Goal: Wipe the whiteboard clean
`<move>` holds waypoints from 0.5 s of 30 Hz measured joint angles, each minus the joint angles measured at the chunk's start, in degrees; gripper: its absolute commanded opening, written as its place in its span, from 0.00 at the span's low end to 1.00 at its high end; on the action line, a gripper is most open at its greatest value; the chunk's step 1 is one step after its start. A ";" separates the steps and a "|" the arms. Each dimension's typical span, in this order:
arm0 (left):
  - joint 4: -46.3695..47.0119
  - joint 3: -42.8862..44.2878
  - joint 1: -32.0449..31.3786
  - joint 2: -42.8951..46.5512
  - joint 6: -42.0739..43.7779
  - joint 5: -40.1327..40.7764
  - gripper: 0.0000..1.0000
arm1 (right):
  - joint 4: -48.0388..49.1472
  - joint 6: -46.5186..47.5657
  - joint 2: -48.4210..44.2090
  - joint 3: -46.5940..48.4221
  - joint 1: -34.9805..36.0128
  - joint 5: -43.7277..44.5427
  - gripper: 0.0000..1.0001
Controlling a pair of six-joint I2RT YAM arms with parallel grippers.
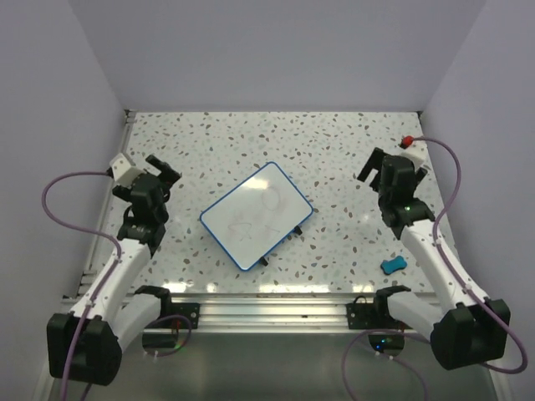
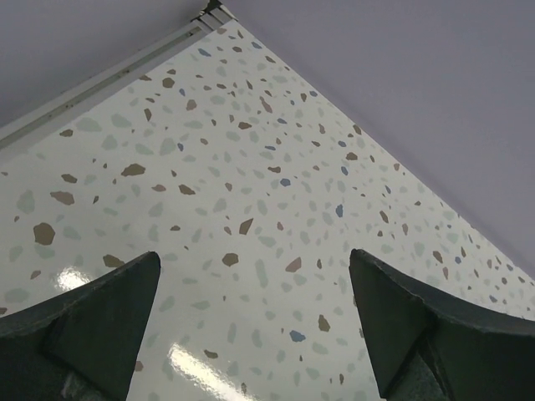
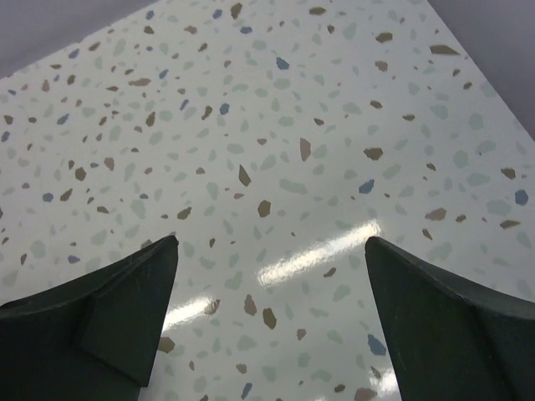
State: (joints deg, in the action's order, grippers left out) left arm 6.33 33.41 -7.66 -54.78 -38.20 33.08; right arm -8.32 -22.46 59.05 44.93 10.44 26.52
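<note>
Start step: my left claw (image 1: 164, 170) and right claw (image 1: 391, 170) are wide, empty; whiteboard (image 1: 257, 215) has scribbles. Next, I think, right claw must grasp eraser (image 1: 394, 265), lower right.

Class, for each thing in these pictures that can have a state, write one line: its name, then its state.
Flat white rectangular whiteboard with blue rim: lying flat on the speckled table, grey scribbles on it, not erased.
Small blue eraser block: lying on the table, touched by neither gripper.
Left gripper: open, empty.
Right gripper: open, empty.
</note>
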 measured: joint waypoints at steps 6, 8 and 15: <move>-2.93 -1.16 0.00 8.72 -0.20 -7.50 1.00 | -22.01 -12.13 10.12 11.04 -0.02 2.54 0.97; -2.14 -2.43 0.00 11.54 0.83 -12.17 1.00 | -27.17 -17.18 12.22 11.61 -0.11 2.75 0.93; -1.81 -2.64 0.00 8.96 6.51 -28.76 1.00 | -43.67 -35.80 15.67 11.78 -2.95 4.20 0.92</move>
State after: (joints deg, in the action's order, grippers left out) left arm 4.51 30.76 -7.66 -45.82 -31.68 4.32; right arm -51.99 -58.26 74.72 56.71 7.49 30.72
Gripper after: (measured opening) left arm 0.996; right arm 0.924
